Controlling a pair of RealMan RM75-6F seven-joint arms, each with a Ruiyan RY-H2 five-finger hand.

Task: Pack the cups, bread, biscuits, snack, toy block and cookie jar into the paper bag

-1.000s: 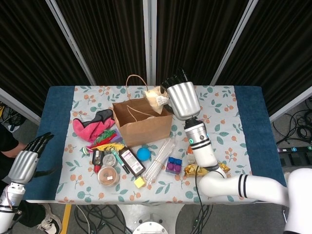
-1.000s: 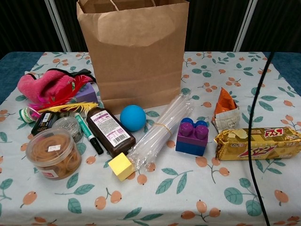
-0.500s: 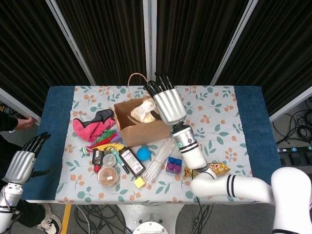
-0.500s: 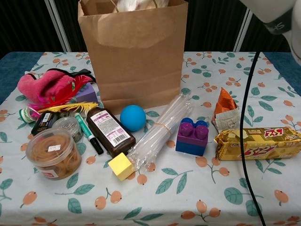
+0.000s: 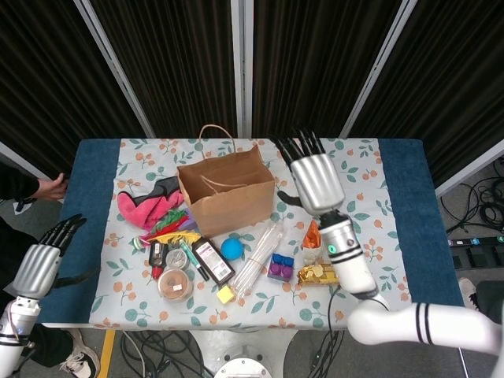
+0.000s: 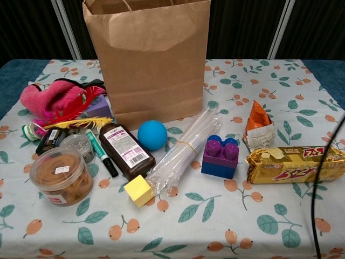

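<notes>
The brown paper bag (image 5: 224, 193) (image 6: 148, 59) stands upright at the table's middle back; I see no bread in its mouth. My right hand (image 5: 315, 181) hovers just right of the bag, fingers spread, holding nothing. In front of the bag lie the bundle of clear straws (image 6: 183, 148) (image 5: 256, 252), the purple-and-blue toy block (image 6: 220, 156) (image 5: 280, 268), the gold biscuit pack (image 6: 294, 163) (image 5: 319, 273) and the orange snack packet (image 6: 257, 127) (image 5: 312, 236). At the front left stands the tub of rubber bands (image 6: 59, 175) (image 5: 175, 284). My left hand (image 5: 43, 256) hangs off the table's left edge, fingers extended, empty.
A blue ball (image 6: 152, 135), brown bottle (image 6: 126, 151), yellow cube (image 6: 138, 190), green marker (image 6: 101, 152), small tin (image 6: 78, 144) and pink cloth (image 6: 51, 100) crowd the left front. A black cable (image 6: 323, 178) hangs at the right. A person's hand (image 5: 51, 187) shows at the far left.
My right hand held the bread above the bag, let it go inside, then drew back to the right, empty. The bag shifted slightly. The left hand stayed put.
</notes>
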